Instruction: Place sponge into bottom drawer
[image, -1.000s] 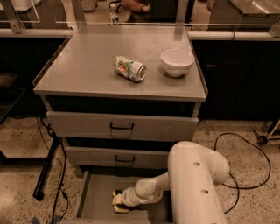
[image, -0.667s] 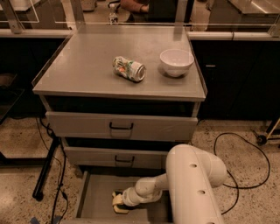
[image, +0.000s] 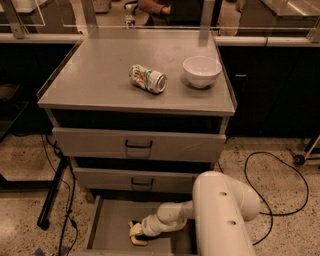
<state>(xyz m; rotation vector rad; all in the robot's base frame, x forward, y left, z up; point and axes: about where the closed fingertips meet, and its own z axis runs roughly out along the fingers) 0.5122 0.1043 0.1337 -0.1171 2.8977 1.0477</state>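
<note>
The bottom drawer (image: 107, 227) of the grey cabinet is pulled open at the bottom of the camera view. My white arm reaches down into it from the right. The gripper (image: 134, 231) is low inside the drawer, at the pale yellow sponge (image: 137, 238), which sits on or just above the drawer's grey floor. The sponge is partly hidden by the gripper, so only its yellow body and a dark edge show.
On the cabinet top lie a crushed printed can (image: 148, 78) and a white bowl (image: 202, 70). The two upper drawers (image: 138, 145) with black handles are shut. A black cable (image: 280, 185) loops on the floor at right and a black stand leg (image: 52, 195) is at left.
The arm has lowered slightly over the drawer; the gripper and sponge stay at about the same spot inside it. The can and bowl have not moved.
</note>
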